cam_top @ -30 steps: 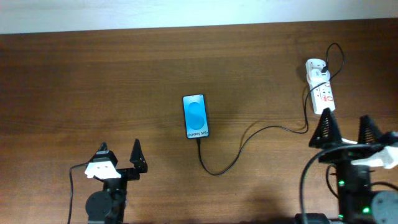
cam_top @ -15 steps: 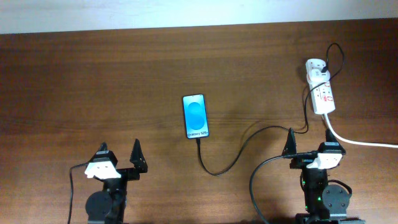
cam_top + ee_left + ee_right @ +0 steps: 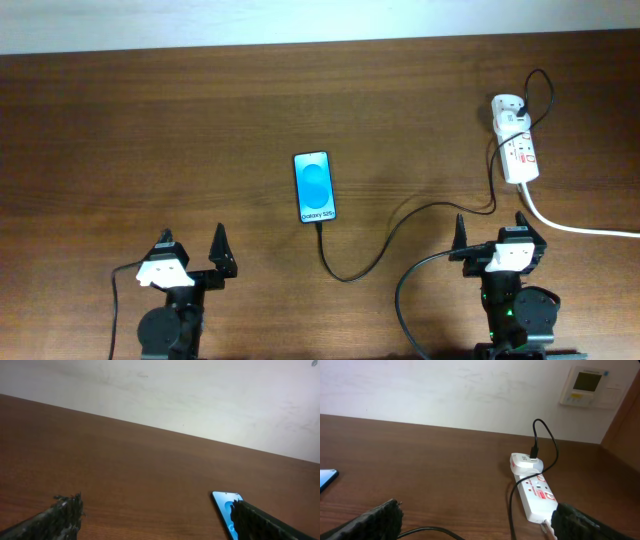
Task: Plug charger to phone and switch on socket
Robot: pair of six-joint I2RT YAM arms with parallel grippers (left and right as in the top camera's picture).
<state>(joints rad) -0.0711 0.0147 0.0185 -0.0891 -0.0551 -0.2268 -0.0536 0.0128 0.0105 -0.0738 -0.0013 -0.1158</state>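
One slim black-edged smartphone with a bright blue screen [image 3: 314,187] lies flat mid-tabletop, long axis running near to far, dark "Galaxy" text at its near end. Left wrist view catches its far corner [image 3: 226,510] beside the right finger.

Thin black charger cable [image 3: 380,250]: one end meets the phone's near edge. It dips toward the near side, curves right and climbs to the far right. There it loops into a white adapter block [image 3: 525,463] seated on the far end of the strip.

Small elongated white power strip with red switch marks [image 3: 517,150] sits at far right, lying near to far. Switch position too small to read. Thick white cord [image 3: 580,228] leaves its near end and runs off to the right.

Left tool [image 3: 192,242]: near left, well apart from the phone, fingers [image 3: 65,512] spread wide, nothing between them.

Right tool [image 3: 490,232]: near right, just near of the strip and beside the cable's rise, fingers [image 3: 380,517] likewise wide apart, gripping nothing.

Dark brown wooden tabletop [image 3: 150,130] carries everything. Pale wall behind, with a small beige wall panel with a screen [image 3: 587,386] at upper right in the right wrist view.
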